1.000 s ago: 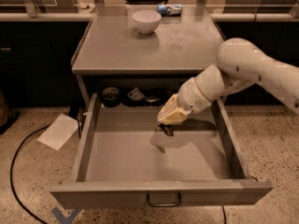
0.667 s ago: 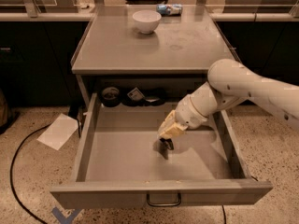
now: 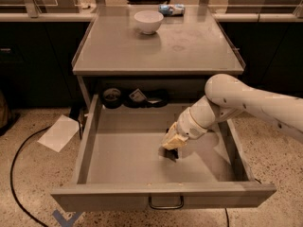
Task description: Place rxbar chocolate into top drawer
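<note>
Lower and nearer the drawer's front than a second ago, the rxbar chocolate [image 3: 171, 154] has come down with the arm, and it now shows as a small dark shape just over the floor of the top drawer [image 3: 161, 194], right of the drawer's middle. Whether its lower edge is already touching that grey bottom cannot be told from this angle. The gripper [image 3: 170, 146] sits directly above it, well inside the drawer's walls, and is opening at the bar's top end, so the bar is now being let go. The white arm [image 3: 246, 100] reaches in over the drawer's right wall. So the carry and the descent look done, and the drawer stands pulled fully out, its loop handle [image 3: 165, 205] showing on the front panel. What seems left is finishing the release, then drawing the gripper up and out of the drawer. At the drawer's back edge sits a black tape roll [image 3: 112, 97] among other small items. Above the drawer, the cabinet top holds a white bowl [image 3: 148, 21] and a bluish packet [image 3: 171, 9]. Beside the drawer, a sheet of paper [image 3: 59, 132] lies on the floor.
</note>
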`<state>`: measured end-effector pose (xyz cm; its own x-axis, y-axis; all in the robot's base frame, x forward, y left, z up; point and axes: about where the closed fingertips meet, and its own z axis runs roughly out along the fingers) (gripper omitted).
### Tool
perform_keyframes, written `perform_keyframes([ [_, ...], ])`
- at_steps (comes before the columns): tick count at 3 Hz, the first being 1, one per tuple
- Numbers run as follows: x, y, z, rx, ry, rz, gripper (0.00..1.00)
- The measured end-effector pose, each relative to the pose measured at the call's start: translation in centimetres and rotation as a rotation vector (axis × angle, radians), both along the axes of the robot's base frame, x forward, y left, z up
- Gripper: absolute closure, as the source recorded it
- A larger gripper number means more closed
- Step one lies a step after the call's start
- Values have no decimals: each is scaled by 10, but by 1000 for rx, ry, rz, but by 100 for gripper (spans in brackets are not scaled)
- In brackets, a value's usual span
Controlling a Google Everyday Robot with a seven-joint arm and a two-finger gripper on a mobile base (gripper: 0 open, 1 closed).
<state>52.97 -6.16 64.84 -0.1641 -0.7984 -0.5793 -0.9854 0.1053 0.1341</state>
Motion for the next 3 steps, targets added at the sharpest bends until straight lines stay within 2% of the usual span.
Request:
perform_keyframes([
  [3,0,0,0,0,0,0,13],
])
